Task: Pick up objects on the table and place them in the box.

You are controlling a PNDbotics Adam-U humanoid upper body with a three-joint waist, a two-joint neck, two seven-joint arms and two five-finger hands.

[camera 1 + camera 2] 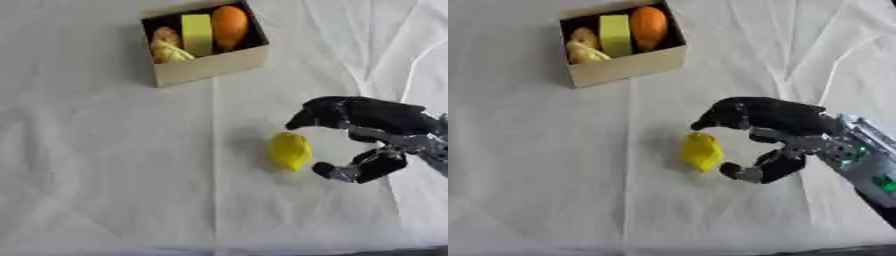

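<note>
Where creases cross, white cloth (105,165) covers the table beneath the box (210,65).

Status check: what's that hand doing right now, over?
Right hand open, fingers bracketing yellow object, not closed on it. Left hand out of view. Box already holds several items. Path clear.

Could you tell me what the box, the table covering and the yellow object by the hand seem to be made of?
The box looks like plain cardboard: matte tan walls, thin straight edges. The table covering appears to be white cloth, showing creases and fold lines. The yellow object beside the right hand looks smooth, evenly coloured and slightly glossy, possibly plastic or foam; the views leave that open.
</note>
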